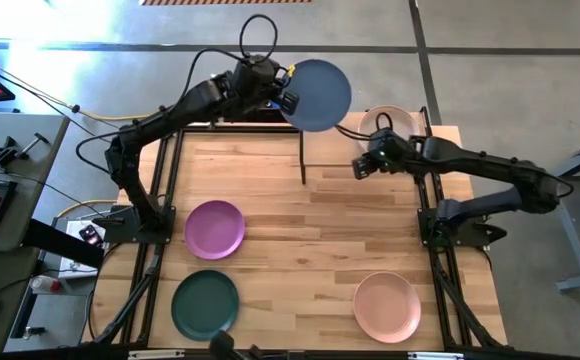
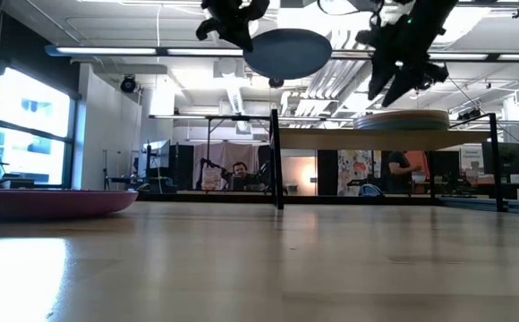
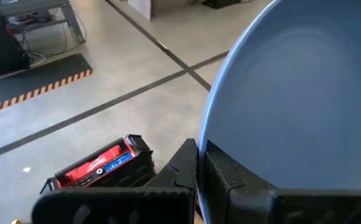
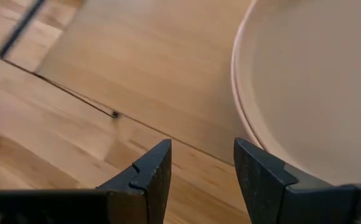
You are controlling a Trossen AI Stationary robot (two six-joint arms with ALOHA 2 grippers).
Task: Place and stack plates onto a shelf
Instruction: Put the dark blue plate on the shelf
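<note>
The right gripper (image 1: 358, 167) covers part of the stack of plates (image 1: 383, 122) on the shelf (image 1: 370, 160), so their number is unclear. The dark green plate (image 1: 205, 304) is partly hidden at the near edge.

The plate (image 1: 319, 94) held up past the table's far edge is dusty blue. On the pale striped wood of the table (image 1: 310, 240) lie a purple plate (image 1: 215, 228), a dark green one (image 1: 205, 304) and a peach one (image 1: 387, 305). The shelf (image 1: 340, 150) is light wood on black legs, its top plate (image 1: 380, 122) cream. Both arms are black.
</note>
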